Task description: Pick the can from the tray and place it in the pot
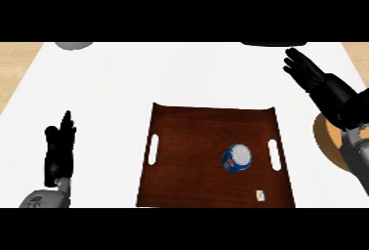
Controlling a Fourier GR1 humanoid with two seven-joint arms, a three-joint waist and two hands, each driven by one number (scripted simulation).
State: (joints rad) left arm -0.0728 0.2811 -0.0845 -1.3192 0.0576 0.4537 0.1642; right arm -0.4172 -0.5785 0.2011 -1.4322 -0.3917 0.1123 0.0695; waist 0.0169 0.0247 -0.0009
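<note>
Can on the tray, right hand open and up beyond the tray's far right corner.

The right hand (311, 73) hovers with fingers straight, holding nothing, past the tray's (194, 146) far right corner; the can (237, 158) lies toward the tray's right slot, nearer the viewer and to the left of that hand. It seems to stand upright, its round top showing. The left hand (59, 146) rests open, left of the tray and farther off. The pot (326, 139) peeks in right of the tray.
</note>
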